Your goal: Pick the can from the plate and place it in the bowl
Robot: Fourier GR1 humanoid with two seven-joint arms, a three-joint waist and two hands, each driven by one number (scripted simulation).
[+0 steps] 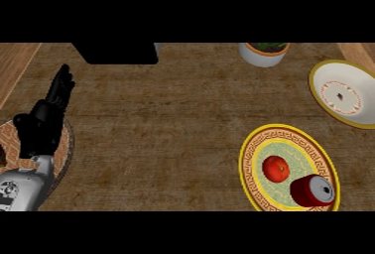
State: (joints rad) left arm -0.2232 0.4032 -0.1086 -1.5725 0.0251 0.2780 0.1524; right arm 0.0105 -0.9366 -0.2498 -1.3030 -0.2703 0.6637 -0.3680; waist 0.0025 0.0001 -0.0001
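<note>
Looking down on the worktop (pixel 161 124), we see the can (pixel 313 191) standing upright on the yellow-rimmed plate (pixel 253 149) near the worktop's front right corner, just beside a tomato (pixel 276 168) on the same plate. The bowl (pixel 322 79), w/ a yellow rim and patterned white inside, sits toward the back right corner, apart from the plate. A white pot (pixel 262 53) w/ a plant stands at the back edge; a dark box (pixel 116 52) sits further left along that edge.

Step in hand, as we judge it: pre-reach; the can is not yet grasped. Next move calls for the right hand, not visible, to come in over the plate, close round the can w/o catching the tomato, then lift and carry it back to the bowl.

Our left hand (pixel 45 116) rests at the left edge, fingers straight and up, holding nothing, over a round mat (pixel 64 149).
</note>
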